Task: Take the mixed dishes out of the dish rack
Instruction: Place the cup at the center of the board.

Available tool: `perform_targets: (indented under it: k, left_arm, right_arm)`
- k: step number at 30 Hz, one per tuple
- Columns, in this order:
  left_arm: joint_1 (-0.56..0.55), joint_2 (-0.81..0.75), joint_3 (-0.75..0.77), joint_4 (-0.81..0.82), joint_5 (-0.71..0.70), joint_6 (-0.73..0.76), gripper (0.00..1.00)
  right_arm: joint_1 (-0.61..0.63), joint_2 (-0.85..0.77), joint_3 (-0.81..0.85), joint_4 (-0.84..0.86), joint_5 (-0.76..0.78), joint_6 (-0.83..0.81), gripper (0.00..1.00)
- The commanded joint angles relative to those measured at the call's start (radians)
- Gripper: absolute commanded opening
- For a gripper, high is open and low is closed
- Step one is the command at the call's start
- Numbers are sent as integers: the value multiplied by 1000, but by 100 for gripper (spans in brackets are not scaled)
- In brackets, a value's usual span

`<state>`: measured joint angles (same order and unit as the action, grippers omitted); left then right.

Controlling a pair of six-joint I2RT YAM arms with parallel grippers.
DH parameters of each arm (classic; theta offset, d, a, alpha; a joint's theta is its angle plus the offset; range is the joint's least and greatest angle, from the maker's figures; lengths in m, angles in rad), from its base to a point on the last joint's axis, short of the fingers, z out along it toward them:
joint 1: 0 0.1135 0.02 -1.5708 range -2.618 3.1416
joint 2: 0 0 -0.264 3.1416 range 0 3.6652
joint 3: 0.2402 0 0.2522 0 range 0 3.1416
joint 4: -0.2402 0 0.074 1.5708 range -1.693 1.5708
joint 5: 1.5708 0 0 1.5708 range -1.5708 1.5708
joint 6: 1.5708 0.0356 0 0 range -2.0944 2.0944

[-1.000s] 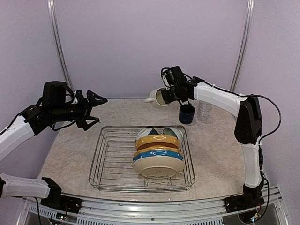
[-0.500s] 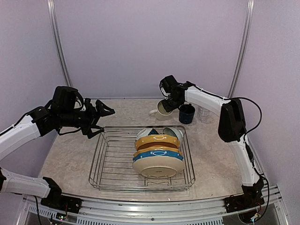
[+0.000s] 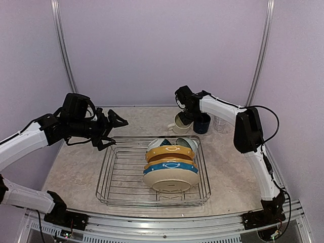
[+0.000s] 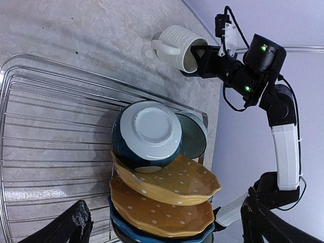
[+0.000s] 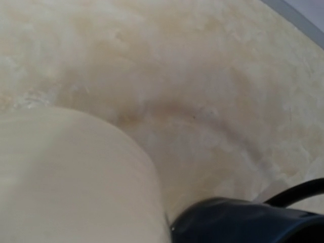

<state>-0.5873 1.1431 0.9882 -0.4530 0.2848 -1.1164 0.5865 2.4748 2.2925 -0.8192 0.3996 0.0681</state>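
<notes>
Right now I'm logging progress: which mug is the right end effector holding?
The cream ribbed mug, gripped at its rim; the navy mug stands free beside it.

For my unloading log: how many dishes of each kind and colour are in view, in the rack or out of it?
Mustard yellow plates: 2
Blue-rimmed plate: 1
Cream plate: 1
Bowls: 2
Cream mug: 1
Navy mug: 1
Glass tumbler: 1
Total: 9
</notes>
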Motion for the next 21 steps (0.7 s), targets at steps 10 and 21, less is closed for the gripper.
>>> perform_targets:
  k: [10, 21]
  left_arm:
    - [-23, 32, 31, 11, 20, 19, 99]
    - [-28, 32, 26, 9, 24, 26, 99]
  right_arm:
    - [-8, 14, 54, 14, 19, 21, 26]
    - [-10, -10, 95, -7, -2, 15, 56]
